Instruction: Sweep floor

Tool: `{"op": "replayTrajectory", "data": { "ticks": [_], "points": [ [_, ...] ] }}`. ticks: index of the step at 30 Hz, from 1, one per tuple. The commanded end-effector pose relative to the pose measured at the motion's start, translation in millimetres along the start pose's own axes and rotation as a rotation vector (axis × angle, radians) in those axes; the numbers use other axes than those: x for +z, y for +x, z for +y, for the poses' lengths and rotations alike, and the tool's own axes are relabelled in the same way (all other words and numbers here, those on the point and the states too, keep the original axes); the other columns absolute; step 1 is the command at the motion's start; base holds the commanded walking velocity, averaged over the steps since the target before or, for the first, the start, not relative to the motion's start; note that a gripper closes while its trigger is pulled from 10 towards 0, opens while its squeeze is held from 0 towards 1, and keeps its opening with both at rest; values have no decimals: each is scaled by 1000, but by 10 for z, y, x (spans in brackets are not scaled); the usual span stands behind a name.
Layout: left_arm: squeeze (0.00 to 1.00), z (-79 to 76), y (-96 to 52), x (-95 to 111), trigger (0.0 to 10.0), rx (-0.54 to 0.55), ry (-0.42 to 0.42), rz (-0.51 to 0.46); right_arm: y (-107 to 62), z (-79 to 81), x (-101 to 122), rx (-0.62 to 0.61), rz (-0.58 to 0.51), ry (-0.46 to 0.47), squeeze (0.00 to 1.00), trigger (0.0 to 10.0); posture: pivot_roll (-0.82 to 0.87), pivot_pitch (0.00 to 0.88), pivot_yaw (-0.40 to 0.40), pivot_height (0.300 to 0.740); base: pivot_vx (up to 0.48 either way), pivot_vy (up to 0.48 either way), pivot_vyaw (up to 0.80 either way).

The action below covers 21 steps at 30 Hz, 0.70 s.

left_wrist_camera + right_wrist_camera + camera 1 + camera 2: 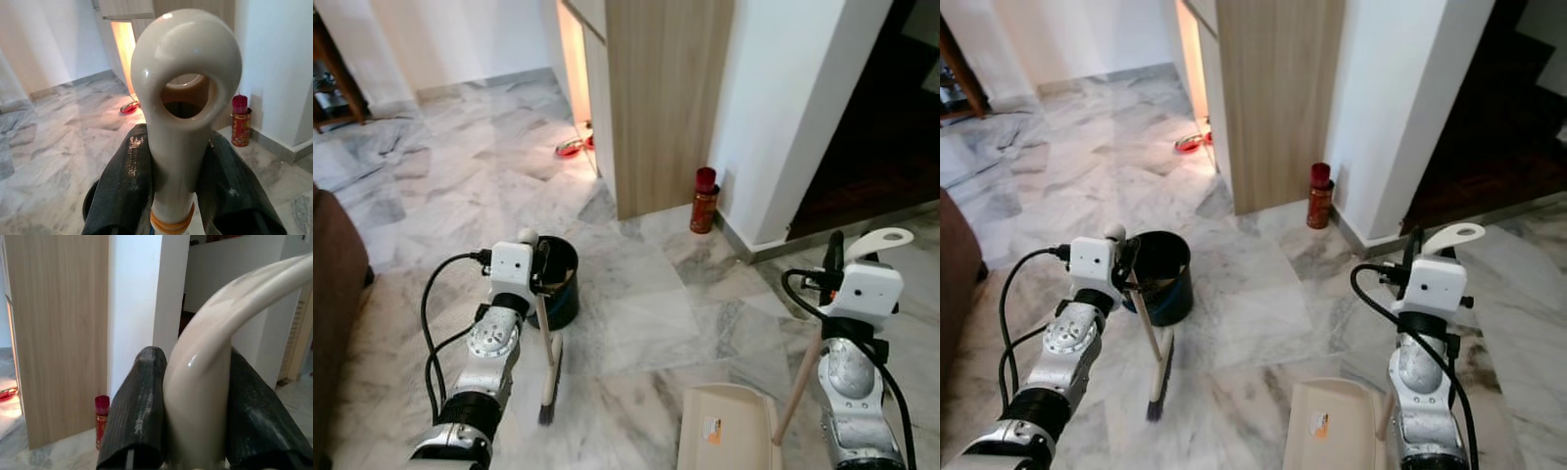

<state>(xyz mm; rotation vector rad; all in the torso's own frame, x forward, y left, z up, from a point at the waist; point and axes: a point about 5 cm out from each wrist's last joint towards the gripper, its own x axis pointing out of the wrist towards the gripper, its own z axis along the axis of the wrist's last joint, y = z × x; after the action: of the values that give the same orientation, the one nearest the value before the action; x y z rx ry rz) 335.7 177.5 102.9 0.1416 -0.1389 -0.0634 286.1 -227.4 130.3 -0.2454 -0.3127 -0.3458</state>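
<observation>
My left gripper (538,260) is shut on the cream handle of a broom (546,338); its dark bristles (548,399) rest on the marble floor in front of me. The handle's ring-shaped end (186,73) sticks up between the black fingers (124,181). On the right, my right gripper (840,258) is shut on the curved top of a dustpan handle (205,357). The beige dustpan (724,431) sits on the floor below it, its wooden-coloured stick (798,384) slanting up to the gripper.
A black bucket (560,279) stands just behind the broom. A wooden cabinet (656,98) and a white pillar (783,108) rise ahead, with a red can (705,201) between them. A small red object (570,149) lies further back, and a brown sofa (333,284) is at the left.
</observation>
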Motion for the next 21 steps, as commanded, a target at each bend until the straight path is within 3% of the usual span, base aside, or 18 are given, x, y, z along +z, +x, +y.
{"op": "replayTrajectory", "data": {
  "ticks": [1, 11, 21],
  "points": [
    [0, 27, 15, 119, 10000, 7, 10, -74, 36, -32, 91, -9, -30, 3, 0, 10000, -154, 0, 73, 740, 0, -247, -800],
    [0, 21, -43, 83, 10000, -24, 33, -66, -97, -38, 93, -15, -12, 9, 0, 10000, -165, 14, 81, 740, 0, -59, -800],
    [0, 21, -86, 69, 10000, -16, 29, -62, -73, -16, 104, -8, 2, 14, 0, 10000, -149, 32, 67, 740, 0, -59, -800]
  ]
}}
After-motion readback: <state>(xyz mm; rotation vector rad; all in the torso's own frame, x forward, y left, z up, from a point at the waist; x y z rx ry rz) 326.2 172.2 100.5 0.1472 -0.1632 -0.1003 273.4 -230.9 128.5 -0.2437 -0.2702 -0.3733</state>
